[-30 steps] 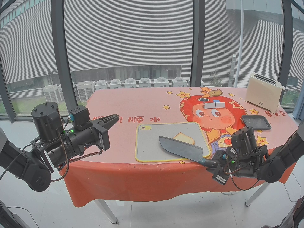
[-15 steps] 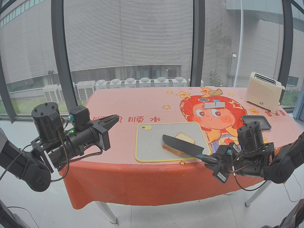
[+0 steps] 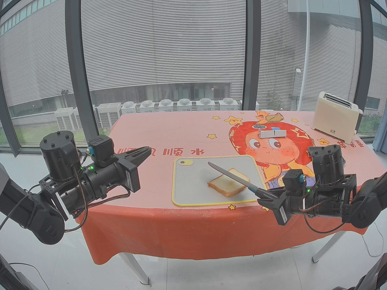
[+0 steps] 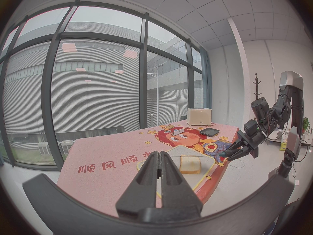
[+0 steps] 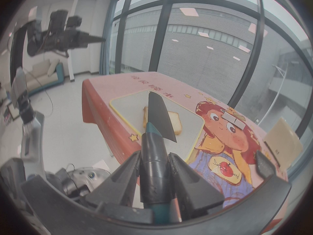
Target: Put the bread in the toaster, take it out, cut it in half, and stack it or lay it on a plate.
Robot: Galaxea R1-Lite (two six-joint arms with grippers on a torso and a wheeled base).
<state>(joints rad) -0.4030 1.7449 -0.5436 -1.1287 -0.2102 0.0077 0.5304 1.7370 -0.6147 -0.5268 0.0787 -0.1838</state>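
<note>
The right arm is low at the near right edge of the table (image 3: 161, 137). Its elbow is out to the right. The right gripper (image 3: 267, 196) points left, toward the middle of the table. Its fingers (image 5: 125, 177) are squeezed on the dark handle of the knife (image 3: 229, 175). The knife sticks out from the gripper over the cutting board (image 3: 189, 182). The blade is turned so it looks thin from above. Its tip points to the far left part of the board. The blade goes across the top of the bread (image 3: 226, 183). I cannot tell if it touches the bread.

The left arm is off the near left corner of the table, well apart from the board. The left gripper (image 3: 146, 150) is up in the air and points toward the table. Its 2 fingers (image 4: 169, 170) are pressed together with nothing in them.

The bread is 1 slice, pale in the middle with a brown crust. It lies flat on the right half of the board and is in 1 piece.

The toaster (image 3: 335, 115) stands at the far right corner of the table. A dark plate (image 4: 209, 132) lies on the table near it.
</note>
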